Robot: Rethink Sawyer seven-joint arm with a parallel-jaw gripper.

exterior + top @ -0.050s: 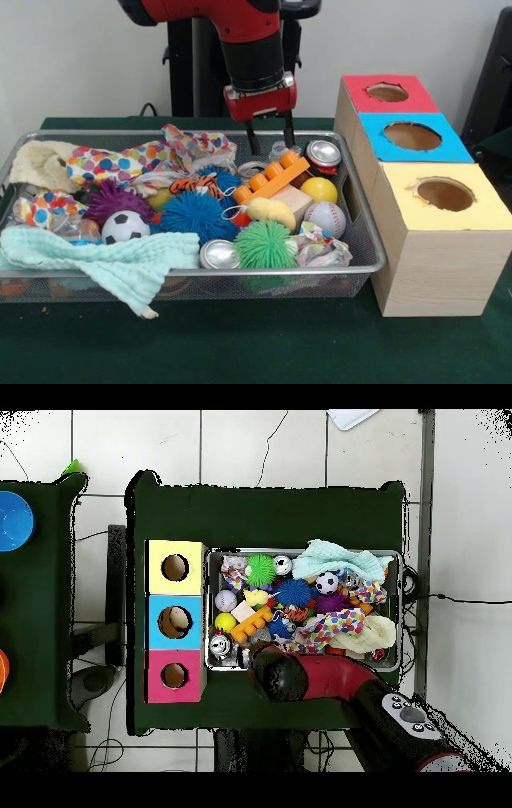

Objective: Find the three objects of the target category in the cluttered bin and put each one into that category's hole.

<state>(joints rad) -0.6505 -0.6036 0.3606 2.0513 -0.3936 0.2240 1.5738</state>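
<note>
Item: wire bin (pixel 364 240) on the green desk (pixel 240 344), packed with mixed clutter. Contents noted: orange toy brick (pixel 272 178), yellow ball (pixel 319 190), baseball (pixel 325 218), soccer ball (pixel 125 227), blue spiky ball (pixel 194 214), green spiky ball (pixel 265 244), purple spiky ball (pixel 116 200), two cans, a mint cloth (pixel 112 260) draped over the near rim, and a spotted cloth (pixel 136 164) along the far side.

Item: three wooden boxes set in a row just beside the bin's right edge, topped red (pixel 388 93), blue (pixel 412 136) and yellow (pixel 445 194), one round hole in each.

End effector (pixel 270 138): held above the far right part of the bin, behind the orange toy brick, by the clear jar at the far rim. Its two fingers are seen spread apart, with nothing between them.

Step in hand, as judged: searching and lining up for a pick; nothing is carried. The target category is not stated, so the three target objects cannot be singled out; all candidates lie inside the bin.

Next move, as judged: a straight descent onto one chosen object, fingers kept clear of its neighbours.

Writing: no brand or label can be read.
</note>
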